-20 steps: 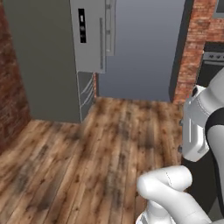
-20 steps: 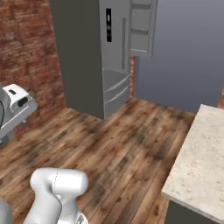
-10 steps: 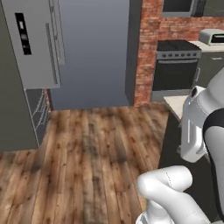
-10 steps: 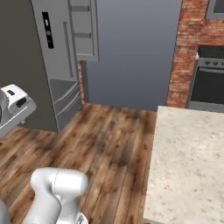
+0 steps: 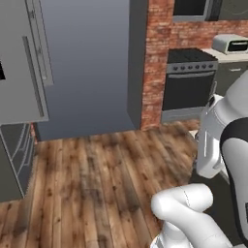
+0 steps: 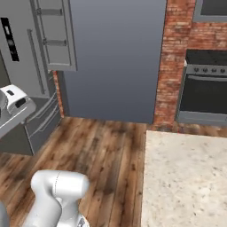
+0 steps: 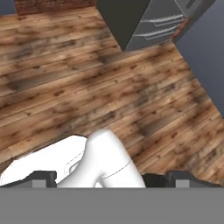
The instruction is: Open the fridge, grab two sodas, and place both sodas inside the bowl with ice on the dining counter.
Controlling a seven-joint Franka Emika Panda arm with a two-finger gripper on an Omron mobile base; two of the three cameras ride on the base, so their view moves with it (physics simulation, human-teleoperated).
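Fridge (image 5: 19,72) sits at the left edge of the left base view: flat matte grey door panels, a slim vertical bar handle, stacked drawer fronts with horizontal ribs below. In the right base view the fridge (image 6: 31,53) is at upper left, with a narrow black display strip on one panel. One door stands swung out, its inner side showing moulded shelf rails. The drawers also show at the top of the hand view (image 7: 153,22) as grey ribbed fronts beside a dark side wall.

Gripper (image 7: 109,177): the two dark square fingertips poke up at the bottom of the hand view, set wide apart, nothing between them. It hangs over bare floor.

Floor (image 5: 97,184) is rough wood planking, brown with dark blotchy grain.

A counter (image 6: 186,177) with a beige speckled stone top, flat with a sharp square corner, fills the lower right of the right base view; can't tell which counter it is.

Behind: a smooth blue-grey wall (image 5: 87,63), a red brick column (image 5: 157,58), a steel range (image 5: 189,82) with a black oven door and dark cooktop, and a boxy silver appliance (image 5: 232,43) on the worktop to its right.
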